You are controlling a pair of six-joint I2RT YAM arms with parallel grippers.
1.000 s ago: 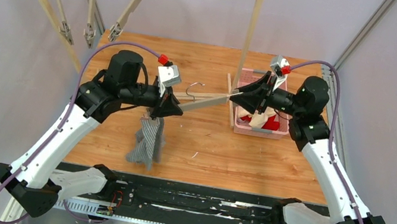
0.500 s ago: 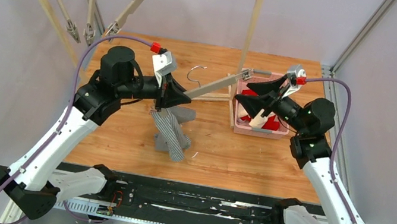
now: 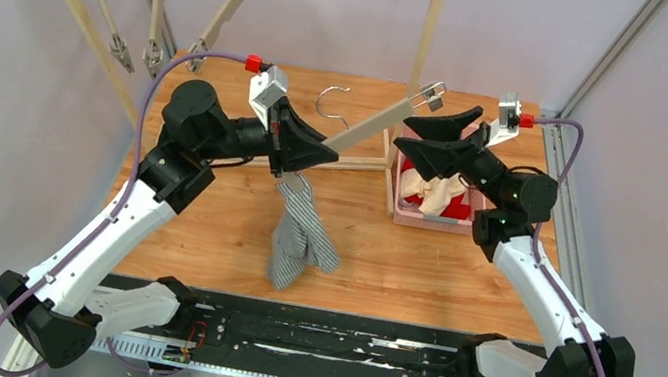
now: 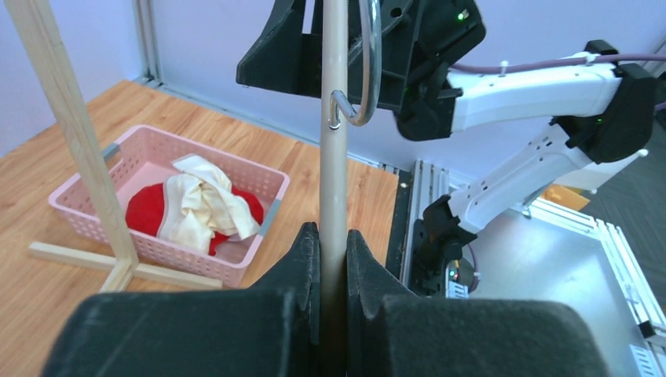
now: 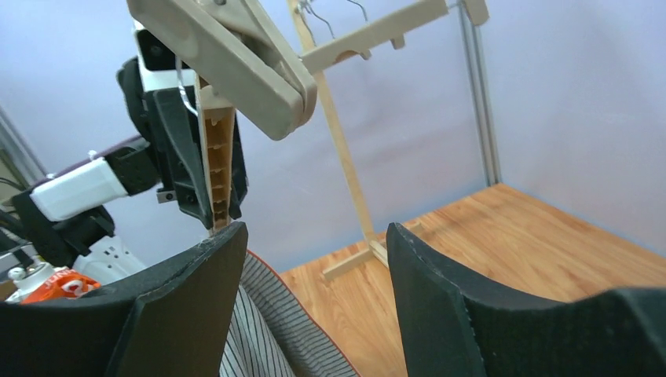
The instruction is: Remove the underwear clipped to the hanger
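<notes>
pinstriped boxers: top hidden under left hand | right wrist view: cut off below

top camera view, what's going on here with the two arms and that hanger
The left gripper is shut on the bar of a pale wooden clip hanger, holding it up at a slant. A grey-and-white pinstriped pair of boxer shorts hangs from the hanger's end by that gripper. The right gripper is open beside the hanger's other, bare clip end. A red pair and a cream pair lie in the pink plastic basket.
</notes>
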